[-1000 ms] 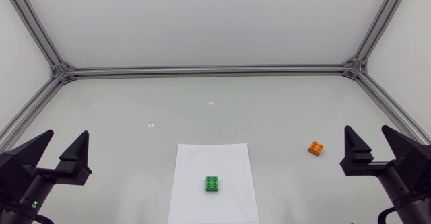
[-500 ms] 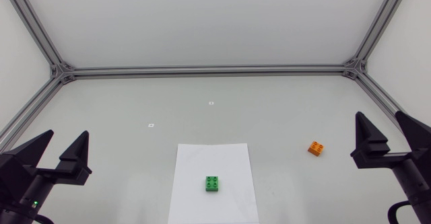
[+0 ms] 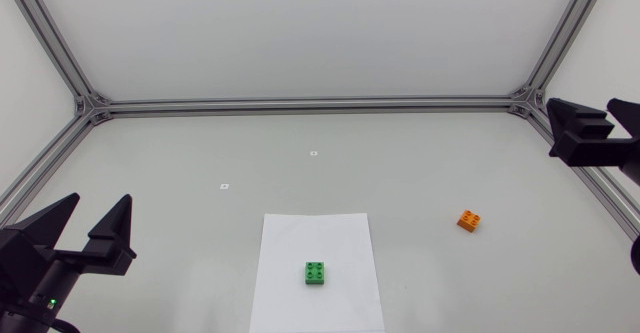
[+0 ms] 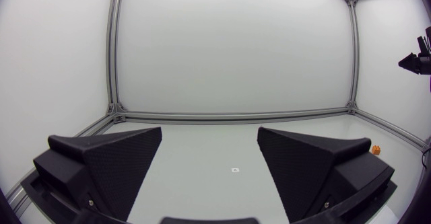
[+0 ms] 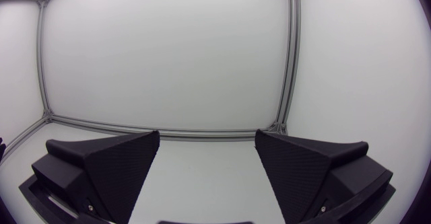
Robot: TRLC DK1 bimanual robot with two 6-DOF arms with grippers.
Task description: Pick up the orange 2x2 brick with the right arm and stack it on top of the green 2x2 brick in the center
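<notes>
The orange 2x2 brick (image 3: 469, 219) lies on the grey table, right of centre; the left wrist view shows the orange brick (image 4: 376, 149) small and far off. The green 2x2 brick (image 3: 316, 273) sits studs up on a white paper sheet (image 3: 318, 231) at the front centre. My right gripper (image 3: 603, 108) hangs open and empty at the right edge, high above the table and well clear of the orange brick. Its own view shows the right gripper (image 5: 207, 135) facing the white wall, with no brick in sight. My left gripper (image 3: 98, 203) (image 4: 210, 133) rests open at the front left.
Aluminium frame rails (image 3: 310, 104) run along the table's back and sides. Two small white markers (image 3: 313, 153) (image 3: 225, 186) lie on the table behind the paper.
My right arm has lifted its open gripper from beside the orange brick up towards the back right corner. The left arm and both bricks have stayed put.
</notes>
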